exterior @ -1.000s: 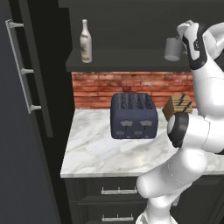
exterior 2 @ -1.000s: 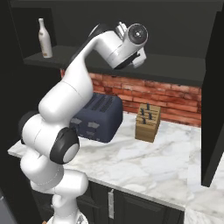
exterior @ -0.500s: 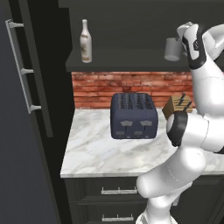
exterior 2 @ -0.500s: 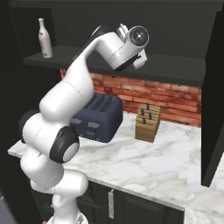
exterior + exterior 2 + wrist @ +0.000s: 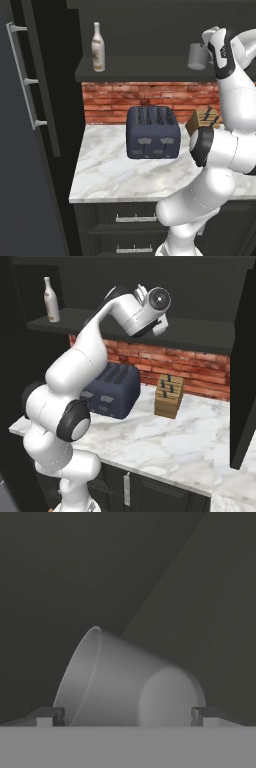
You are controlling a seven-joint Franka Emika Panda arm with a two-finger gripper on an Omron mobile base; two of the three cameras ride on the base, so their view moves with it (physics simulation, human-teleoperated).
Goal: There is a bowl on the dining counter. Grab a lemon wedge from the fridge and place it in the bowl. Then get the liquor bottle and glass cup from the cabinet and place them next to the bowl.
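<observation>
Glass cup (image 5: 127, 684) stands on the dark cabinet shelf (image 5: 145, 75), near its middle, well apart from the liquor bottle (image 5: 98, 47) at the left end of the same shelf. In the hand view the cup fills the space between the two finger tips (image 5: 49, 716), its wall tapering from a wide mouth to a narrower base. It looks light, rigid and smooth, so I judge it slippery and breakable if squeezed hard or knocked over; the tapered wall could let it slide out of a loose pinch. The safest hold seems to be across the body near mid-height, with the pads square to the wall and clear of the thin rim.

The jaws stand fully apart, one tip on each side of the cup, holding nothing. From the left base view the gripper (image 5: 212, 47) sits just beside the cup on the shelf, above the worktop (image 5: 110, 172) with its toaster (image 5: 150, 132) and knife block (image 5: 168, 396).

Against the earlier pictures, the wrist has crept a little closer to the cup; cup, bottle and the rest keep their places, and the base has not driven.
</observation>
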